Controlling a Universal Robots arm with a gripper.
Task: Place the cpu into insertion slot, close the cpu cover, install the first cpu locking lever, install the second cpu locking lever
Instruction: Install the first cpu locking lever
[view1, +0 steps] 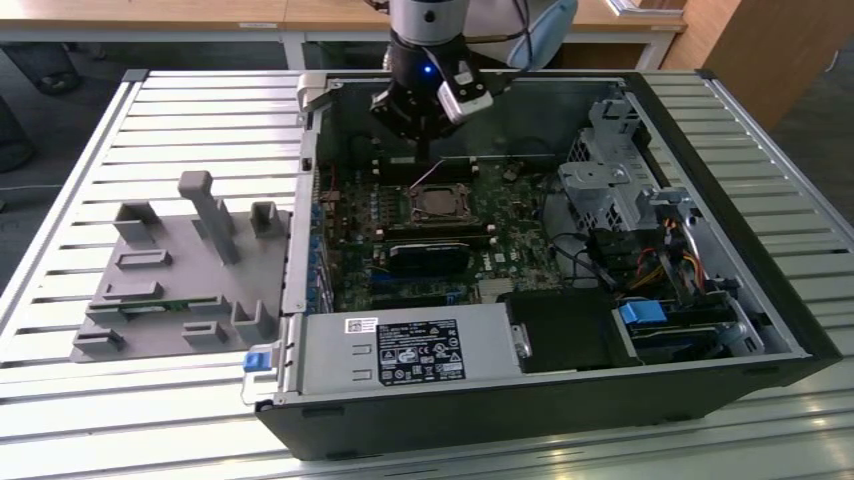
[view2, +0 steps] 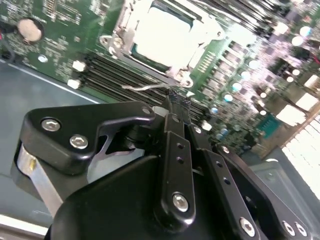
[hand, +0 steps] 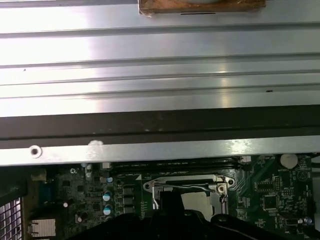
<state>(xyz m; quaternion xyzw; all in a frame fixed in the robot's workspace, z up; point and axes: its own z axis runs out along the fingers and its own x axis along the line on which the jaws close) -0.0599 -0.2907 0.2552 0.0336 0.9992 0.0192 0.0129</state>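
The claw (view2: 179, 100) reaches down into the open computer case (view1: 534, 400), its tip just above the green motherboard (view2: 60, 30). In the second wrist view its two black fingers (view2: 175, 150) are drawn together into one narrow tip with no gap between them: clenched. Nothing can be seen carried between them.

Right at the tip lies a thin silvery locking lever (view2: 147, 86), a bent wire running along the near edge of the socket. Its end meets the fingertips. Whether the tip only touches the wire or pinches it cannot be told.

Just beyond the tip sits the insertion slot (view1: 461, 212). The cpu (view2: 162, 35) lies flat inside it, its pale metal top showing bright. The cpu cover (view2: 120, 40) is down over the chip, its silvery frame around the chip's edges and the chip showing through the cut-out centre.

In the exterior view the claw (view1: 424, 168) hangs straight over the far edge of the slot, close to it. A grey fixture (view1: 187, 270) with upright posts stands well apart from the claw, outside the case, on the slatted metal table (view1: 80, 420)
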